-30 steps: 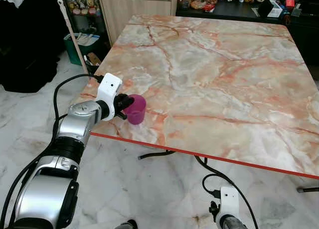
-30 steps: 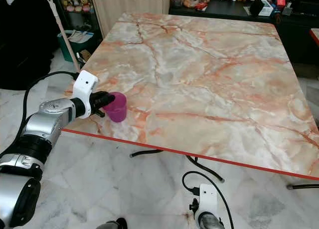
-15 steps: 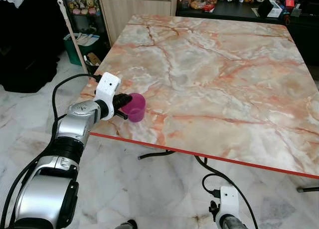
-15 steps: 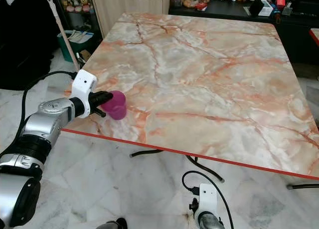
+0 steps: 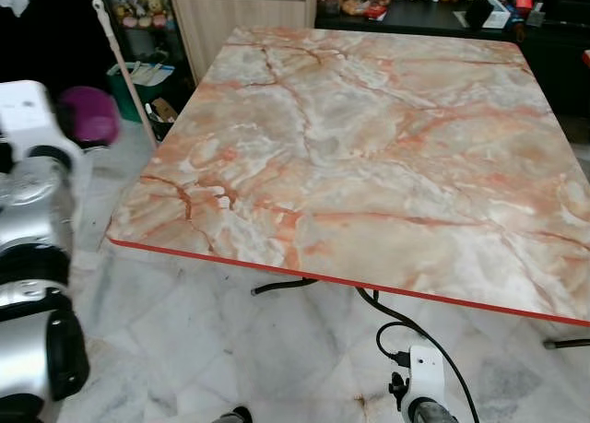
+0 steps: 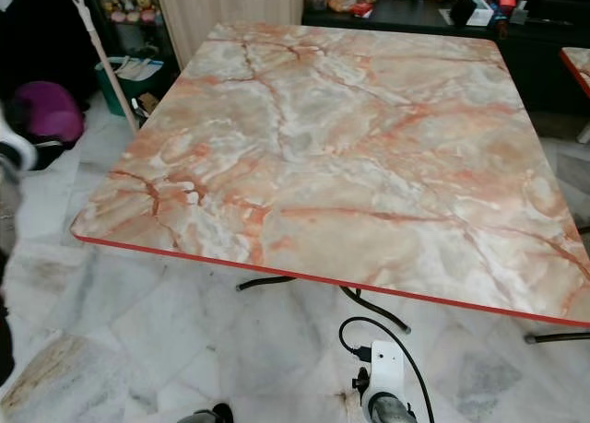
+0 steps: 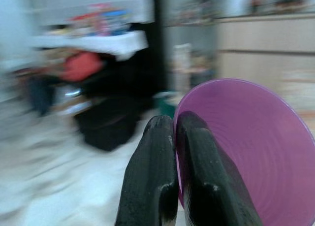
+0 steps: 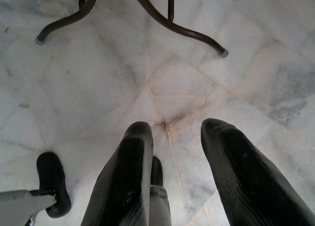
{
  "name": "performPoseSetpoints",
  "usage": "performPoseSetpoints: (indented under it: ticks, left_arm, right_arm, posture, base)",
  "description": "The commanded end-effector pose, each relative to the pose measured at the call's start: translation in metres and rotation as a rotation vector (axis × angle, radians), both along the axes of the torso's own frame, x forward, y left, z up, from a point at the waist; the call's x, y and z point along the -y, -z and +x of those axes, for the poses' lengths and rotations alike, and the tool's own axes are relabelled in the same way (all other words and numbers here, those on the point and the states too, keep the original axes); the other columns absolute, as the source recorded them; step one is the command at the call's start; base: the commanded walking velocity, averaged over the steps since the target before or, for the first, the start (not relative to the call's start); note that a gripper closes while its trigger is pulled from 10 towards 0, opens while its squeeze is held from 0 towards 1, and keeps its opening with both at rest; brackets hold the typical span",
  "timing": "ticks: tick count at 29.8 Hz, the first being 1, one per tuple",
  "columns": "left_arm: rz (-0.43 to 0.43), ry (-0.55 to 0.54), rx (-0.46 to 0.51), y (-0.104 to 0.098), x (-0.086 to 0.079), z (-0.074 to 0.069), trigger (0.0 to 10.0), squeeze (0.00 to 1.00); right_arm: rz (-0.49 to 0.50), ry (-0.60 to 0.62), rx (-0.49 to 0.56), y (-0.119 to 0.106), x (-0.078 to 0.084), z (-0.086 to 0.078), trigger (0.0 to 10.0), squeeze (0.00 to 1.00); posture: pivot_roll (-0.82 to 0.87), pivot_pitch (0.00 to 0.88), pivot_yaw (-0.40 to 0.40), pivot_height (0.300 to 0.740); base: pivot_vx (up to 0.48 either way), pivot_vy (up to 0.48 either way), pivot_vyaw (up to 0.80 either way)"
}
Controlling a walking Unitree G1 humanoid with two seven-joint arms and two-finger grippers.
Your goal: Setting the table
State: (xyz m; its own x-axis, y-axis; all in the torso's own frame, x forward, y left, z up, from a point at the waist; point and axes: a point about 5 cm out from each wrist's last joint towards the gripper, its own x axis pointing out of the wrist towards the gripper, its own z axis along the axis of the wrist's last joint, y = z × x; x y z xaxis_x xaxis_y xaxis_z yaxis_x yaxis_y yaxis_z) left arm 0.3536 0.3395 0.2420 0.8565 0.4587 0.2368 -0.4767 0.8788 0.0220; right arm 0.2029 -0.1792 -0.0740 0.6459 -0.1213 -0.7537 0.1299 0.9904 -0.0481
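purple cup (image 7: 256, 152) pinched by its rim in the left gripper (image 7: 179, 132), jaws nearly touching with just the cup wall between them, held up off to the left of the marble desk (image 5: 369, 156) rather than on it, mid-carry away from the desk. right gripper (image 8: 182, 152) just hanging low over the floor (image 8: 98, 78), jaws apart and empty.

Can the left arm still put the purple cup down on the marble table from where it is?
Probably yes: the left gripper pinches the purple cup's rim beside the marble table's left edge, with nothing between them.
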Motion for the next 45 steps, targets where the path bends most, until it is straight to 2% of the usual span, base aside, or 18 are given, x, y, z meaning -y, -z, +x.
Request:
performPoseSetpoints:
  ticks: [1, 3, 6, 10, 11, 12, 13, 15, 16, 17, 20, 22, 23, 26, 29, 32, 40, 45]
  left_arm:
    - [0.027, -0.121, -0.045, 0.014, -0.018, -0.013, 10.0, 0.00]
    - [0.041, -0.227, -0.074, 0.025, -0.033, -0.024, 10.0, 0.00]
    - [-0.011, -0.391, -0.126, 0.051, -0.055, -0.047, 10.0, 0.00]
    - [0.024, -0.484, -0.285, 0.087, -0.064, -0.066, 10.0, 0.00]
    - [-0.011, -0.470, -0.366, 0.111, -0.060, -0.073, 10.0, 0.00]
    - [-0.011, -0.470, -0.366, 0.111, -0.060, -0.073, 10.0, 0.00]
    - [-0.030, -0.400, -0.477, 0.138, -0.049, -0.077, 10.0, 0.00]
    - [-0.081, -0.291, -0.575, 0.166, -0.032, -0.080, 10.0, 0.00]
    - [-0.159, -0.159, -0.644, 0.193, -0.009, -0.081, 10.0, 0.00]
    - [-0.182, -0.119, -0.661, 0.201, -0.001, -0.082, 10.0, 0.00]
    - [-0.179, -0.124, -0.660, 0.201, -0.001, -0.082, 10.0, 0.00]
    - [-0.323, 0.001, -0.700, 0.229, 0.035, -0.083, 10.0, 0.00]
    - [-0.341, 0.063, -0.741, 0.240, 0.052, -0.085, 10.0, 0.00]
    - [-0.358, 0.145, -0.827, 0.259, 0.084, -0.091, 10.0, 0.00]
    - [-0.387, 0.204, -0.859, 0.270, 0.106, -0.095, 10.0, 0.00]
    - [-0.366, 0.241, -0.899, 0.277, 0.120, -0.099, 10.0, 0.00]
    - [-0.377, 0.233, -0.872, 0.276, 0.126, -0.096, 10.0, 0.00]
    - [-0.344, 0.236, -0.898, 0.279, 0.127, -0.101, 10.0, 0.00]
  right_arm:
    - [0.001, 0.004, -0.019, 0.003, 0.001, -0.006, 10.0, 0.00]
    - [0.001, 0.002, -0.020, 0.003, 0.001, -0.006, 10.0, 0.00]
    - [0.000, 0.002, -0.020, 0.003, 0.001, -0.006, 10.0, 0.00]
    - [-0.001, 0.003, -0.019, 0.003, 0.001, -0.006, 10.0, 0.00]
    - [-0.001, 0.002, -0.022, 0.004, 0.001, -0.007, 10.0, 0.00]
    - [-0.001, 0.002, -0.022, 0.004, 0.001, -0.007, 10.0, 0.00]
    - [-0.002, 0.002, -0.024, 0.004, 0.002, -0.008, 10.0, 0.00]
    - [-0.003, 0.001, -0.026, 0.004, 0.002, -0.008, 10.0, 0.00]
    - [-0.004, -0.006, -0.028, 0.004, 0.001, -0.008, 10.0, 0.00]
    - [-0.005, -0.008, -0.028, 0.004, 0.001, -0.008, 10.0, 0.00]
    - [-0.005, -0.008, -0.028, 0.004, 0.001, -0.008, 10.0, 0.00]
    - [-0.002, -0.011, -0.022, 0.004, 0.001, -0.007, 10.0, 0.00]
    - [-0.001, -0.012, -0.018, 0.003, 0.000, -0.006, 10.0, 0.00]
    - [0.005, -0.010, -0.005, 0.001, 0.001, -0.003, 10.0, 0.00]
    - [0.002, 0.005, 0.000, 0.001, 0.004, -0.002, 10.0, 0.00]
    - [-0.005, 0.009, -0.008, 0.002, 0.007, -0.005, 10.0, 0.00]
    - [-0.008, 0.016, -0.014, 0.003, 0.010, -0.008, 10.0, 0.00]
    - [-0.019, 0.023, -0.022, 0.002, 0.012, -0.006, 10.0, 0.00]
  posture:
    - [0.07, 0.131, 0.023, 0.740]
    - [0.07, 0.129, 0.021, 0.740]
    - [0.06, 0.121, 0.025, 0.740]
    - [0.06, 0.114, 0.025, 0.740]
    - [0.06, 0.108, 0.025, 0.740]
    - [0.06, 0.108, 0.025, 0.740]
    - [0.07, 0.103, 0.026, 0.740]
    - [0.06, 0.096, 0.026, 0.740]
    - [0.06, 0.096, 0.027, 0.740]
    - [0.06, 0.096, 0.027, 0.740]
    - [0.06, 0.096, 0.027, 0.740]
    - [0.06, 0.088, 0.023, 0.740]
    - [0.06, 0.092, 0.021, 0.740]
    - [0.04, 0.100, 0.020, 0.740]
    - [0.03, 0.103, 0.019, 0.740]
    - [0.03, 0.109, 0.013, 0.740]
    - [0.02, 0.114, 0.000, 0.740]
    - [0.01, 0.118, 0.004, 0.740]
  base:
    - [0.000, 0.000, 0.00]
    - [0.000, 0.000, 0.00]
    - [0.000, 0.000, 0.00]
    - [0.000, 0.000, 0.00]
    - [0.000, 0.000, 0.00]
    - [0.000, 0.000, 0.00]
    - [0.000, 0.000, 0.00]
    - [0.000, 0.000, 0.00]
    - [0.000, 0.000, 0.00]
    - [0.000, 0.000, 0.00]
    - [0.000, 0.000, 0.00]
    - [0.000, 0.000, 0.00]
    - [0.000, 0.000, 0.00]
    - [0.000, 0.000, 0.00]
    - [0.000, 0.000, 0.00]
    - [0.000, 0.000, 0.00]
    - [0.000, 0.000, 0.00]
    - [0.000, -0.110, 0.00]
